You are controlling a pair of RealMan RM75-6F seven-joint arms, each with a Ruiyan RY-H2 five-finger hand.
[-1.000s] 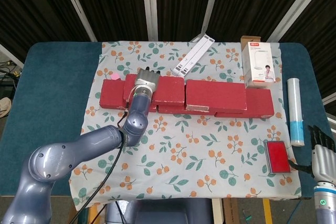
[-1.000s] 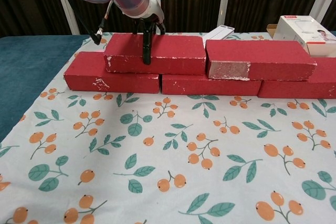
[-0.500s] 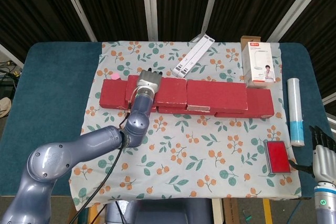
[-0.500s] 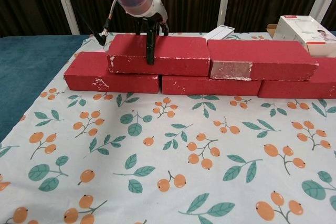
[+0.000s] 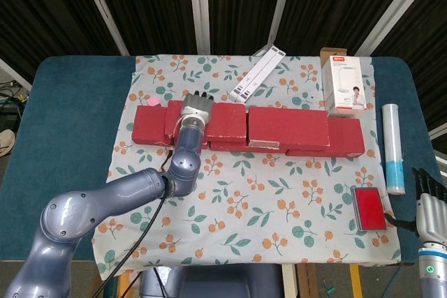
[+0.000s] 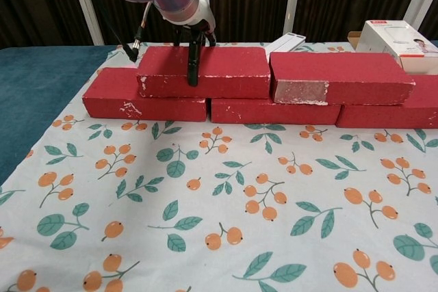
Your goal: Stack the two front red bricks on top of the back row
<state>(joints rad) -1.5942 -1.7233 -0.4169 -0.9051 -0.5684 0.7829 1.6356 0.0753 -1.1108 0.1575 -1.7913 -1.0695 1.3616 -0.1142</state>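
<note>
Left hand open around the upper-left red brick; square it flush against the upper-right red brick; right hand idle, fingers apart.

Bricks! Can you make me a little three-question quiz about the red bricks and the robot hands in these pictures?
1. True or false: two bricks already sit on top of the back row.
2. Which hand is open around the top left brick? A) left hand B) right hand C) both
3. Fill in: the white box stands behind the ____ end of the bricks, as the head view shows it.

Key: 1 true; 2 A; 3 right. The top right brick lies beside the left one, a thin gap between them. The right hand stays at the table's near right corner, holding nothing.
</note>
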